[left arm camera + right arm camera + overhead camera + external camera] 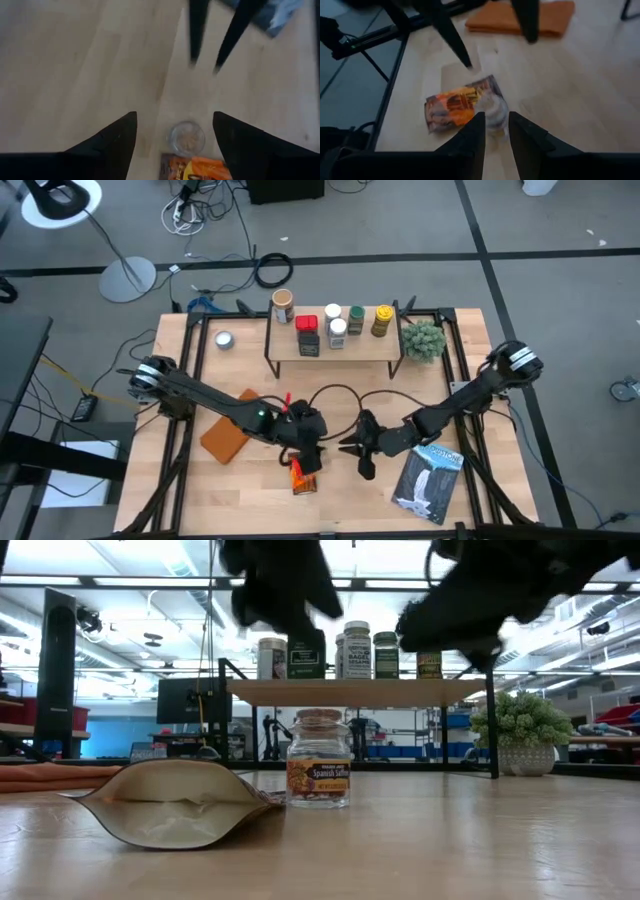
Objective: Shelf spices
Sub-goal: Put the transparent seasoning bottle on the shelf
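Left wrist view: left gripper (175, 132), fingers spread and empty, hovers directly above a small glass jar (186, 138) beside the orange packet (197, 169); right gripper (496, 131), fingers nearly together, waits opposite.

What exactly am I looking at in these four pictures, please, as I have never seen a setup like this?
Two dark robot arms work at a wooden table. One picture looks straight down, one looks level across the tabletop, and two come from cameras on the arms' wrists. The left pincer is open above a small glass jar standing beside an orange packet; the right pincer hangs nearby with its fingers close together. Neither holds anything. Several spice jars already stand on the low shelf. A small plant and a booklet also lie about.
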You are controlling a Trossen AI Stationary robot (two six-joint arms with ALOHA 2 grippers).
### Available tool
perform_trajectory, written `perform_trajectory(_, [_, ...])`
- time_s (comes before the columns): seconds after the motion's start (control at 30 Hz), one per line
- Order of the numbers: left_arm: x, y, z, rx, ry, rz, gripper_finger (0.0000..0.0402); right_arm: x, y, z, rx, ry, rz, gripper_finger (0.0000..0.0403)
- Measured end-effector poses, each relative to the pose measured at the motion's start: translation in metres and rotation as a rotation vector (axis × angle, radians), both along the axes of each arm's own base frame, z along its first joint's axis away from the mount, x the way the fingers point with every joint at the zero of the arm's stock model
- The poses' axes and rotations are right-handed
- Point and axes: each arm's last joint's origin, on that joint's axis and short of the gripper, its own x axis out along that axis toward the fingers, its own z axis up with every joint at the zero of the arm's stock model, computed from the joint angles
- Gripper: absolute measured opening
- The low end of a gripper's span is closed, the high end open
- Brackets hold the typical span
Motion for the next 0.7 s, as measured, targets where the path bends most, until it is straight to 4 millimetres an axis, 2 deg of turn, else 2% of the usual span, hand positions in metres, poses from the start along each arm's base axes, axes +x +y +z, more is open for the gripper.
perform_trajectory(0.13, [-0.015, 0.001, 0.022, 0.050, -0.025, -0.039, 0.0266, 0.013, 0.003, -0.018, -0.085, -0.040, 0.037, 0.0084])
perform_trajectory(0.23, [-0.030, -0.002, 0.032, 0.177, -0.035, -0.029, 0.0266, 0.019, 0.004, -0.028, -0.134, -0.019, 0.046, 0.0084])
perform_trajectory(0.37, [-0.049, -0.009, 0.036, 0.269, -0.109, -0.042, 0.0266, 0.028, 0.002, -0.025, -0.129, -0.032, 0.029, 0.0095])
perform_trajectory(0.5, [-0.066, -0.009, 0.021, 0.243, -0.199, -0.047, 0.0263, 0.034, 0.001, -0.015, -0.110, -0.064, 0.027, 0.0124])
perform_trajectory(0.7, [-0.090, 0.003, -0.015, 0.076, -0.394, -0.099, 0.0247, 0.045, 0.000, -0.004, -0.117, -0.074, 0.099, 0.0196])
